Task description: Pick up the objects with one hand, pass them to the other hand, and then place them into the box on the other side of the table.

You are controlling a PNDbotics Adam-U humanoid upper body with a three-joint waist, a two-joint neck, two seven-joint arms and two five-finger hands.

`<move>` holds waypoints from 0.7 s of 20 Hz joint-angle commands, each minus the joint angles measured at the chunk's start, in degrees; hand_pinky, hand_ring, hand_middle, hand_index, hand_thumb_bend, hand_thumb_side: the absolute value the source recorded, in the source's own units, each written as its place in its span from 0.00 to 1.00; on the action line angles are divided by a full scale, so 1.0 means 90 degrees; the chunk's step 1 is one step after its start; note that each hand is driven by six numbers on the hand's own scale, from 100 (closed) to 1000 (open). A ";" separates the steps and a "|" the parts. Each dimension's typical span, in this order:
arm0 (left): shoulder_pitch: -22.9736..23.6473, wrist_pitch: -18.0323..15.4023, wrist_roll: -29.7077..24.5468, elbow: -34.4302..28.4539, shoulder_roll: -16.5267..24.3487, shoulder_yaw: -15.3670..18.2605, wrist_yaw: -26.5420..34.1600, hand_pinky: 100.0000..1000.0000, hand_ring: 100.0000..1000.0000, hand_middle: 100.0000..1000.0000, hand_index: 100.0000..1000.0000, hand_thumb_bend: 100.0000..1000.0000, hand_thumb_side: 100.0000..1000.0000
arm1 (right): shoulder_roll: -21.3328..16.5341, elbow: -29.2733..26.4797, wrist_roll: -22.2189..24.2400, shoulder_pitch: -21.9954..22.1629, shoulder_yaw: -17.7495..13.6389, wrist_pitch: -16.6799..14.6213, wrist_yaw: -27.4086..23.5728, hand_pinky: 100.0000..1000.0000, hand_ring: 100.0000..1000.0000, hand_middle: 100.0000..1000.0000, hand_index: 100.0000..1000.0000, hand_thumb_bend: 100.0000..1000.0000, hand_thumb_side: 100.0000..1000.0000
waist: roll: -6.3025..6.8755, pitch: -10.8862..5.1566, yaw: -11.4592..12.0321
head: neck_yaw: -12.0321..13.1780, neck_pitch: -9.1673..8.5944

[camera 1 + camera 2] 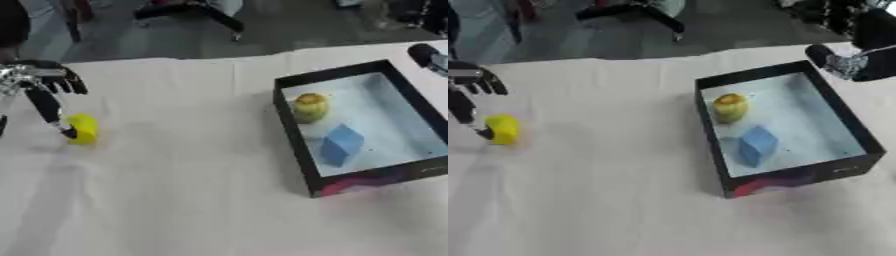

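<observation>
My left hand (39,82) is at the left edge of the desk (175,190), fingers hanging down relaxed, grasping nothing; one fingertip touches the yellow object (83,128) lying on the white cloth. The black box (293,132) sits well apart on the right side, with a yellow-green apple (310,107) and a blue block (340,144) inside, near each other. My right hand (842,62) shows past the box's far right corner; I cannot tell its fingers.
</observation>
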 commanded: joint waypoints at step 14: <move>0.0061 0.0419 0.1037 0.0233 0.0082 0.0143 -0.1166 0.82 0.84 0.74 0.78 0.76 0.00 | -0.0036 -0.0127 0.0064 -0.0160 -0.0017 -0.0028 0.0132 1.00 1.00 0.76 1.00 0.11 0.00 | -0.0059 0.0078 -0.0107 | 0.0200 -0.0162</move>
